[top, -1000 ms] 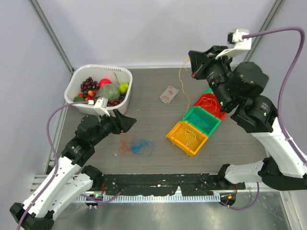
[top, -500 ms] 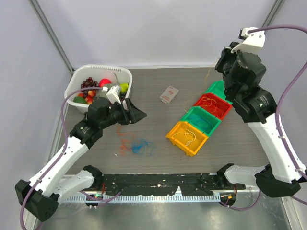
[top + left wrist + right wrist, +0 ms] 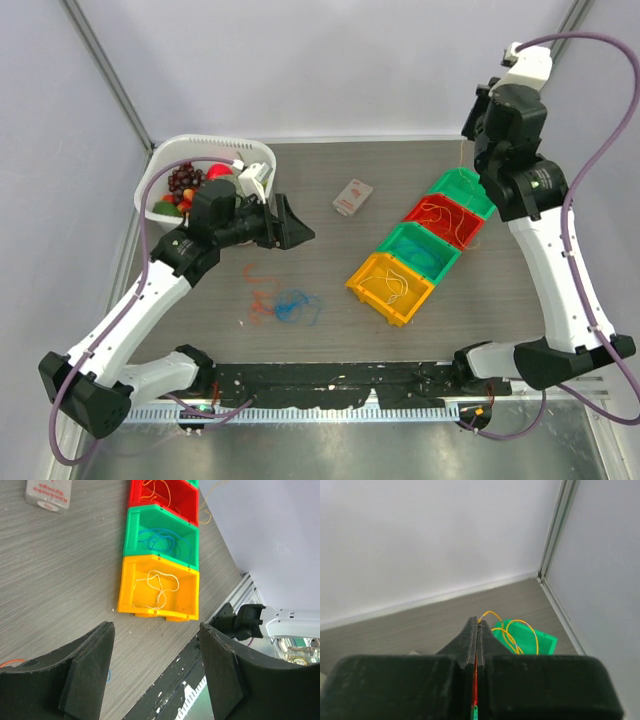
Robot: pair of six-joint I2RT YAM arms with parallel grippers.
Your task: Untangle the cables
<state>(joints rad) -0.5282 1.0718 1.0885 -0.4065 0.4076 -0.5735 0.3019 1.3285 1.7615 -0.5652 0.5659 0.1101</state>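
My right gripper (image 3: 472, 128) is raised near the back right corner. In the right wrist view it (image 3: 477, 622) is shut on a thin orange-yellow cable (image 3: 512, 632), which loops down over the far green bin (image 3: 542, 642). My left gripper (image 3: 296, 226) is open and empty, held above the table; through its jaws (image 3: 155, 627) I see the bin row. A red cable (image 3: 261, 300) and a blue cable (image 3: 296, 306) lie tangled on the table near the front. The yellow bin (image 3: 185, 587) holds a white cable (image 3: 158, 586), the green bin (image 3: 131, 535) a blue one, the red bin (image 3: 137, 495) an orange-yellow one.
A white basket (image 3: 158, 176) of toy fruit stands at the back left, behind the left arm. A small white sponge packet (image 3: 352, 197) lies at mid-back. The four bins run diagonally from the yellow bin (image 3: 365, 285) to the far green bin (image 3: 480, 205).
The right arm swung to the right and came down, carrying the orange-yellow cable from mid-table to over the far green bin. The left gripper lifted and moved back and right.
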